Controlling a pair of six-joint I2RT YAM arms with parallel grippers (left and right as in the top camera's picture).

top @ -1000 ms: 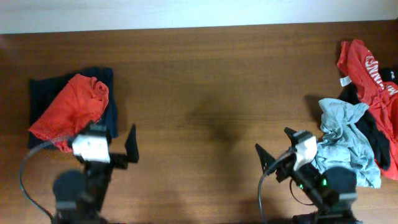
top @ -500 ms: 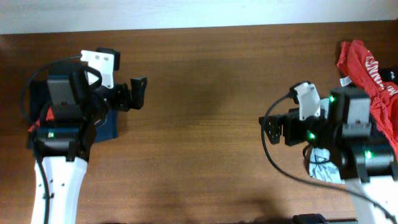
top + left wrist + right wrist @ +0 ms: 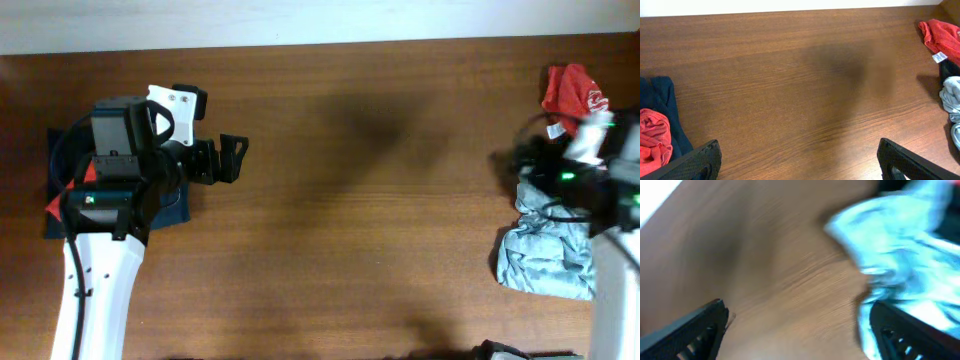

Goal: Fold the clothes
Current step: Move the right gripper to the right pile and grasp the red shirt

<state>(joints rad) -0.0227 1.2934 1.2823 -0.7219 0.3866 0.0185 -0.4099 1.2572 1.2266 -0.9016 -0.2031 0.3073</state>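
Wide-open left gripper [image 3: 799,149], empty, right gripper [image 3: 797,309] open, beside grey-blue garment [image 3: 900,235]

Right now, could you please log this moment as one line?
left gripper open, empty | right gripper open, empty, by grey-blue garment | red-orange shirt crumpled

Table [image 3: 340,200]: brown wood, the grain seen running left to right in the overhead view. Darker and lighter streaks are noted along the grain, and a faint sheen is noted on the surface.

A soft dark shadow patch [image 3: 375,115] is cast on the table's middle, toward its far edge.

A white strip [image 3: 300,20] is seen beyond the table's far edge, along its whole length; whether it is wall or floor cannot be told.

In the right wrist view the table's wood is blurred and the grain can barely be made out.
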